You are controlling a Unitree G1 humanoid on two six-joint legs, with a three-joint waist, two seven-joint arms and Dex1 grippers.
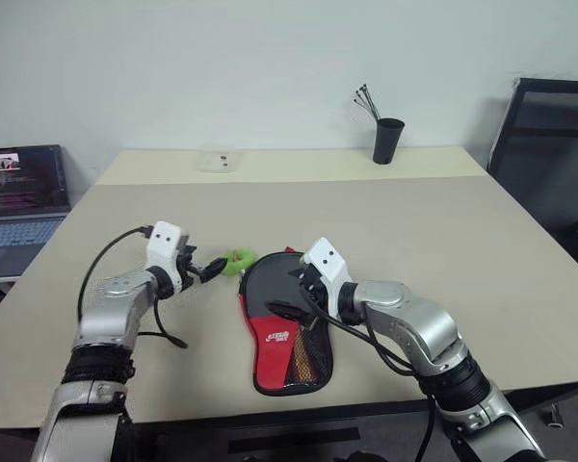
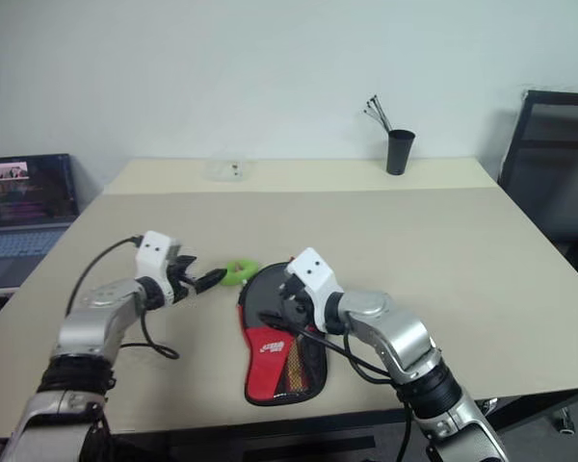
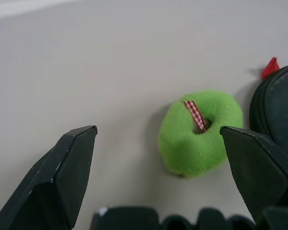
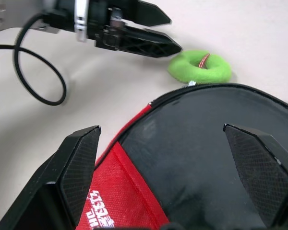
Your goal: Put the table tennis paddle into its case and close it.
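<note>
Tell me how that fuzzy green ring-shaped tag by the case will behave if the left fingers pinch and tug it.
The fuzzy lime-green ring-shaped tag looks plush, so it will probably squash rather than slip. It appears light. It lies against the black-and-red fabric paddle case, so a tug may drag that soft pouch along.

Lighting is pretty even and soft, bright enough all round, looks like overhead room light. No harsh glare on the table (image 1: 414, 241), just faint soft shadows under the arms and beside the case (image 1: 284, 327). The head views are reasonably sharp. In the left wrist view the green tag (image 3: 199, 132) is a bit soft, and the near fingers (image 3: 53, 187) look blurry at the edges.
</note>
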